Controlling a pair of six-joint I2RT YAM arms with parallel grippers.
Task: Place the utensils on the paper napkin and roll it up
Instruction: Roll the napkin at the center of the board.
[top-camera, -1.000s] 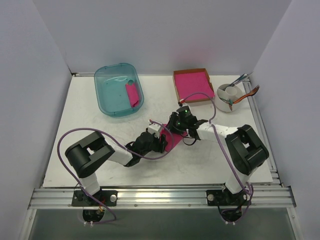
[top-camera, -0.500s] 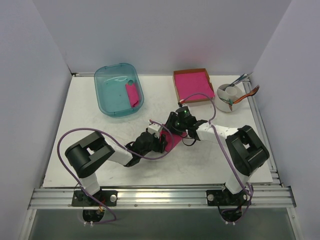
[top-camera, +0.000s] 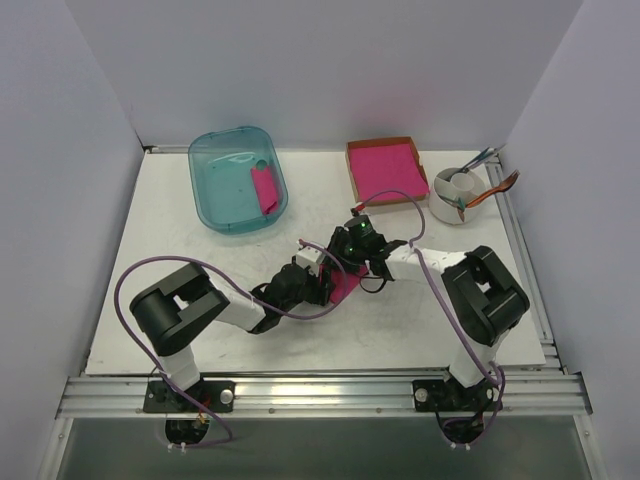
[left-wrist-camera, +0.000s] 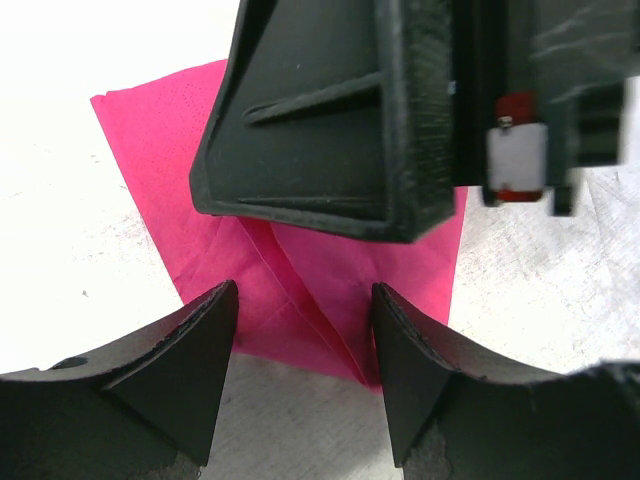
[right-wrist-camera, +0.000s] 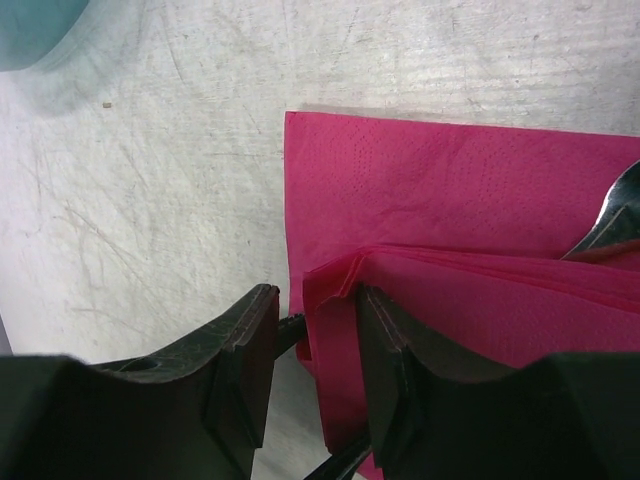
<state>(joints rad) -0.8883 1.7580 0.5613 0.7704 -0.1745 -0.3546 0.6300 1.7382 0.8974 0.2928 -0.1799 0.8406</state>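
1. Just ahead of left claw (left-wrist-camera: 300, 345): right claw (right-wrist-camera: 312, 350) body fills the way, no room fwd.
2. Betw. left claw's open jaws: free gap, only folded napkin (left-wrist-camera: 170, 170) edge under.
3. Left of right claw: bare desk (right-wrist-camera: 150, 180), free; teal tub (right-wrist-camera: 30, 30) ahead-left.
4. Right of right claw: napkin fold & fork tip (right-wrist-camera: 612, 212), both low.
5. Well beyond: cardboard box (top-camera: 352, 168), bowl (top-camera: 445, 180).

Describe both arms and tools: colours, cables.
Bulky black joints, white links on the left arm and right arm. A purple cable loops along each. A green light on the right wrist. Matte black wedge fingers on the left tool and right tool.
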